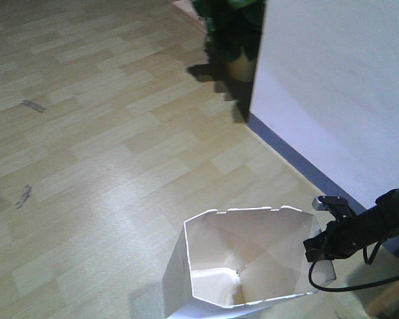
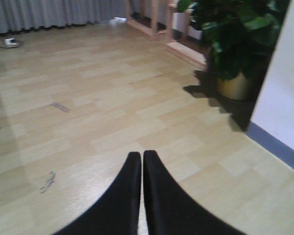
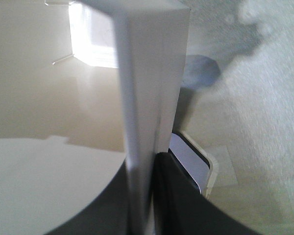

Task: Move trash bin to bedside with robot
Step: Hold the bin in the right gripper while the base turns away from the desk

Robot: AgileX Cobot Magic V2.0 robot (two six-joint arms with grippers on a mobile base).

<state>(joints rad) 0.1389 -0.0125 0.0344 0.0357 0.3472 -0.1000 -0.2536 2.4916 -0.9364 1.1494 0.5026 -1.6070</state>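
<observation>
The white trash bin [image 1: 253, 266] stands on the wood floor at the bottom of the front view, its angular rim open and its cream inside showing. My right gripper [image 1: 317, 249], on a slim black arm with a trailing cable [image 1: 339, 287], is shut on the bin's right rim. In the right wrist view the bin's wall [image 3: 152, 73] runs up between the two black fingers of the right gripper [image 3: 144, 169]. My left gripper [image 2: 142, 154] is shut on nothing, held over bare floor. The bedside is out of view.
A white wall [image 1: 332, 86] with a grey-blue baseboard [image 1: 299, 159] runs along the right, close to the bin. A large potted plant [image 1: 233, 26] [image 2: 235, 39] stands at the wall's corner. Light wooden furniture [image 2: 152, 19] and grey curtains [image 2: 49, 12] lie beyond.
</observation>
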